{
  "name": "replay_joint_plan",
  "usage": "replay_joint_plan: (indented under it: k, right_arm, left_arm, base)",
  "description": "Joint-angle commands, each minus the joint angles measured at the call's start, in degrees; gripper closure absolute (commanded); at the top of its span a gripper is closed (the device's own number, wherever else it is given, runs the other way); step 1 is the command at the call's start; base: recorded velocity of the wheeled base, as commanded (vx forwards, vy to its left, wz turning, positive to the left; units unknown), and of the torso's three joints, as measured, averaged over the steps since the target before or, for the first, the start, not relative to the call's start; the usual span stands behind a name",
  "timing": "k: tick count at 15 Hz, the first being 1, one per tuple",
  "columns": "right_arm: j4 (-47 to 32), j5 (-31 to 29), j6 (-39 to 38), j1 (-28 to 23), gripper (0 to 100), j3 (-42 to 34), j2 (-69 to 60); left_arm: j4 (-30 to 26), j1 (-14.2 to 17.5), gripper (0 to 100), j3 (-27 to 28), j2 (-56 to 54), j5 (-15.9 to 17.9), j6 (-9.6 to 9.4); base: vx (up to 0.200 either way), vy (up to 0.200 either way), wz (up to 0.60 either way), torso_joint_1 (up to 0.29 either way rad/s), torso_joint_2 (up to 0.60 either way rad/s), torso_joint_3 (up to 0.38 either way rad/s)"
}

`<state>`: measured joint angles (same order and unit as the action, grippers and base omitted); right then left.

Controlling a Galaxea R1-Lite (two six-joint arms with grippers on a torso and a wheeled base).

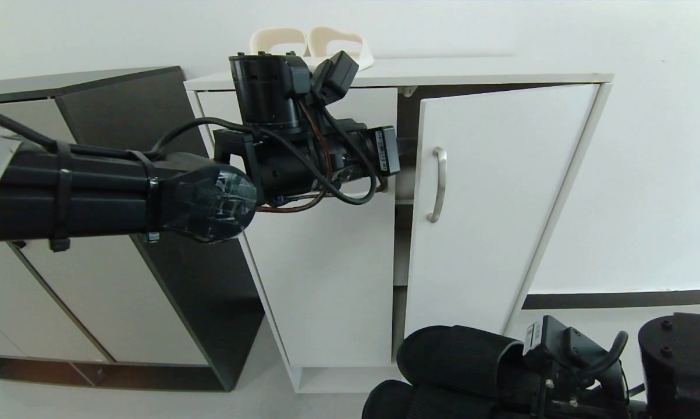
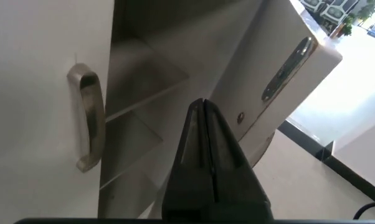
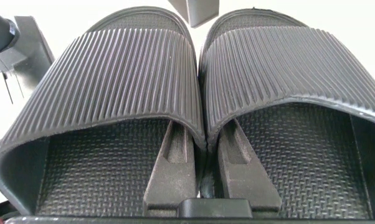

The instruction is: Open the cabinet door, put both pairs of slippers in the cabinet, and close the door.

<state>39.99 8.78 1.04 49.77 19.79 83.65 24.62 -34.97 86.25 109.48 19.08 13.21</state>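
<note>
Black slippers [image 3: 194, 81], likely light, soft, ribbed rubber, hang before the ajar cabinet door [image 1: 489, 203], right end effector [image 3: 202, 134] pinching their touching inner walls, a good hold; left end effector [image 2: 204, 107] pressed together.

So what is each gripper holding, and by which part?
Right gripper pinches the pair of black ribbed slippers by their adjoining inner sides; left gripper, shut, holds nothing.

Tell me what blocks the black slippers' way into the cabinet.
The right door is only ajar, leaving a narrow gap, and the left claw, shut, sits at that gap. The black slippers are held low in the right claw, before the door.
</note>
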Motion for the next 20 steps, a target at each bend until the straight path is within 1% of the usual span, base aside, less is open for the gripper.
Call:
replay_joint_plan:
  k: [1,5,7,9,10,12,13,15,16,17,18,19,20]
  right_arm:
    - [0.01,0.1,0.02,0.41,100,-0.01,0.55]
    - [0.09,0.1,0.02,0.85,100,-0.1,1.43]
    - [0.09,0.54,-0.07,1.03,100,-0.19,1.43]
    - [0.36,3.0,0.02,1.73,100,-1.68,0.99]
    - [0.36,3.35,0.02,2.52,100,-2.12,0.72]
    - [0.36,3.35,0.02,4.1,100,-2.65,-0.24]
    - [0.36,3.26,0.11,4.28,100,-2.65,-0.68]
    - [0.62,3.0,0.02,4.1,100,-2.3,-0.6]
    - [0.62,2.91,-0.25,3.75,100,-1.68,-0.33]
    - [0.53,2.65,-0.42,2.43,100,-0.8,0.37]
    - [0.53,2.3,-0.6,-0.12,100,0.61,1.6]
    - [0.53,-0.95,-0.68,-2.4,100,2.45,3.27]
    - [0.62,-6.05,-1.83,-3.37,100,4.47,5.73]
  left_arm:
    - [-0.02,-0.01,100,0.94,1.08,0.08,0.14]
    - [-0.1,-0.18,100,1.38,0.91,-0.27,0.14]
    - [-0.02,-0.62,100,1.29,0.99,-0.27,0.06]
    - [0.07,-3.17,100,1.03,0.99,-0.18,-0.12]
    - [0.07,-5.19,100,0.68,0.73,-0.27,-0.29]
    - [0.07,-8.71,100,0.59,0.47,-0.36,-1.26]
    - [0.07,-9.67,100,0.59,0.38,-0.62,-2.14]
    - [0.16,-9.67,100,0.24,0.29,-0.97,-3.46]
    - [0.69,-8.79,100,-0.56,-0.24,-2.99,-4.51]
    - [2.36,-7.39,100,-1.43,-0.76,-6.69,-6.45]
    - [4.82,-5.98,100,-2.05,-1.55,-11.26,-8.03]
    - [6.84,-4.58,100,-3.19,-3.31,-16.53,-8.2]
    - [6.84,-3.26,100,-3.98,-5.86,-20.84,-8.2]
  base:
    - [0.0,0.0,0.0,0.0,0.0,0.0]
    - [0.0,0.0,0.0,0.0,0.0,0.0]
    - [-0.2,0.0,0.0,0.01,0.0,0.0]
    - [-0.2,0.0,0.0,0.01,0.0,0.0]
    - [-0.2,0.0,0.0,0.007,0.0,-0.002]
    - [-0.2,0.0,0.0,0.002,0.0,0.005]
    - [-0.2,0.0,0.0,0.002,0.01,0.007]
    - [-0.2,0.0,0.0,0.0,0.0,0.002]
    - [0.0,0.0,0.0,0.0,0.0,0.0]
    - [0.0,0.0,0.0,0.0,0.0,0.0]
    - [0.0,0.0,0.0,0.0,0.0,0.0]
    - [0.0,0.0,0.0,0.0,0.0,0.0]
    - [0.0,0.0,0.0,0.0,0.0,0.0]
